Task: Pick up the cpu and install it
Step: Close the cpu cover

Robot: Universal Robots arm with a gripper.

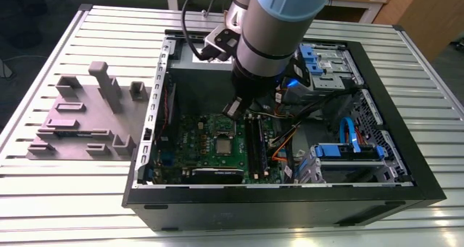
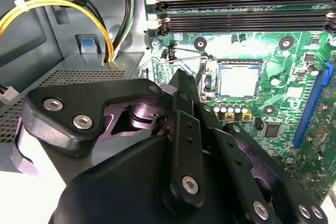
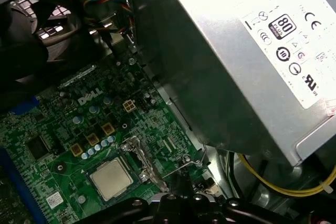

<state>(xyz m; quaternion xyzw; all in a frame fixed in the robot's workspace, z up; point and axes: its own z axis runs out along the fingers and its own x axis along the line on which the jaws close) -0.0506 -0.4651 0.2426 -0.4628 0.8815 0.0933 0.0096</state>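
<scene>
A: Where's the cpu [image 1: 224,146]?

B: Flat in its socket on the green board [image 1: 190,145], silver top up, in both wrist views [image 2: 239,81] [image 3: 111,177].

A: And the gripper [image 1: 233,109]?

B: Just above the board, on the far side of the chip. The chip lies just off its tip, toward the near wall of the case [image 1: 290,198].

A: Holding anything?

B: Nothing visible between the fingers [image 2: 185,90]; they look drawn together, empty, beside the thin wire lever [image 2: 181,56].
</scene>
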